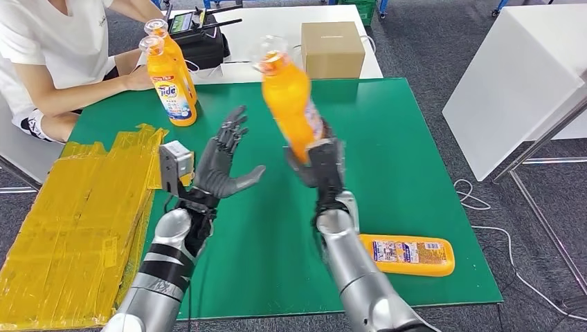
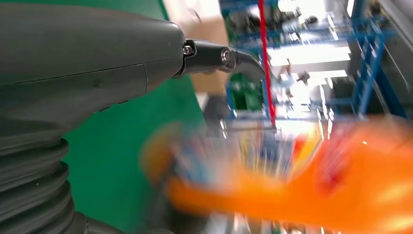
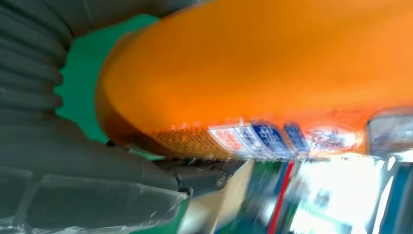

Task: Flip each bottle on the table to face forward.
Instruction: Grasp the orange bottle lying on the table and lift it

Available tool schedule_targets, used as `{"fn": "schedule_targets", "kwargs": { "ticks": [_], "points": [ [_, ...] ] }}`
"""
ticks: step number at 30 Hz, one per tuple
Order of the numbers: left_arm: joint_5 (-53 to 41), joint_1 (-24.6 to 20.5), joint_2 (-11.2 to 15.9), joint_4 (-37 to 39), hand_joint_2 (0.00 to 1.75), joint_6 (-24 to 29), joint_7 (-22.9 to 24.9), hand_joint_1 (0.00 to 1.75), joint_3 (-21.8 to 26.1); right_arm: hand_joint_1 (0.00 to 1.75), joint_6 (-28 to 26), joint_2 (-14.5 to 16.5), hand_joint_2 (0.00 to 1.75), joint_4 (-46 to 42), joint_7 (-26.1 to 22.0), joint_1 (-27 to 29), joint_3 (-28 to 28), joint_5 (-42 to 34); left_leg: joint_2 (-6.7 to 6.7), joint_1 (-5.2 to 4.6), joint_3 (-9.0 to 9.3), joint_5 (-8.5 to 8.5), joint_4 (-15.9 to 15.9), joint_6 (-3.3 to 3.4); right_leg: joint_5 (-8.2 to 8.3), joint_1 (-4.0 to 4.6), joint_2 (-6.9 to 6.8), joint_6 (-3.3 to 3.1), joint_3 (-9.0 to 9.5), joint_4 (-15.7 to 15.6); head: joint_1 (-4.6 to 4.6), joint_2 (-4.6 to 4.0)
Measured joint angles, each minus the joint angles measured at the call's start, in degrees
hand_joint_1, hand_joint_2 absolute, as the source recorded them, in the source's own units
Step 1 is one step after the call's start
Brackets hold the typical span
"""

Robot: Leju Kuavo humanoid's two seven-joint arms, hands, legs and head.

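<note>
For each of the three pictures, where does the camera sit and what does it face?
Head view: high on the body, looking down at the green table; both arms show.
Left wrist view: behind the open left hand, facing the blurred orange bottle.
Right wrist view: behind the right hand, against the bottle it holds.
All share this bottle.

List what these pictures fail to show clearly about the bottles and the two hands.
- Held bottle: motion blur in the head view smears its cap and label; the right hand covers its base.
- Same bottle in the left wrist view: an orange smear, label unreadable.
- Lying bottle: the right forearm hides one end; label print too small.
- Rear standing bottle: mostly behind the front one.
- Left hand: open beside the held bottle.
</note>
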Motion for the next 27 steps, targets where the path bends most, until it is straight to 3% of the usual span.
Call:
{"fn": "schedule_targets", "kwargs": {
  "ticks": [3, 7, 14, 27],
  "points": [
    [1.3, -0.8, -0.4, 1.0, 1.75, 0.6, 0.0, 0.0, -1.9, 1.75, -2.6, 0.0, 1.75, 4.9, -1.3, -2.8, 17.9, -11.4, -0.03, 0.03, -0.01, 0.01, 0.0, -0.01, -0.02, 0.04, -0.02, -0.01, -0.03, 0.0, -0.02, 0.0],
    [2.4, -0.8, 0.1, 1.7, 1.75, 1.1, 0.0, 0.0, -2.4, 1.75, -3.0, -0.5, 1.75, 9.4, -2.9, -5.1, 26.8, -14.0, -0.08, 0.02, -0.09, 0.01, 0.0, -0.01, -0.03, 0.03, -0.06, -0.01, -0.07, 0.0, 0.02, 0.0],
    [2.9, -0.8, 0.9, 2.3, 1.75, 1.3, -0.1, 0.0, -2.6, 1.75, -3.1, -1.1, 1.75, 12.9, -3.1, -7.3, 30.6, -14.5, -0.02, -0.08, -0.09, 0.01, 0.0, 0.02, -0.02, -0.05, -0.05, 0.0, -0.06, 0.0, 0.02, 0.0],
    [3.3, -0.7, 1.2, 2.7, 1.75, 1.6, -0.1, 0.0, -2.7, 1.75, -3.1, -1.2, 1.75, 14.7, -3.3, -8.0, 31.9, -14.4, 0.0, -0.05, -0.08, 0.01, 0.0, 0.02, -0.02, -0.03, -0.04, 0.0, -0.07, 0.0, 0.02, 0.0]
  ]
}}
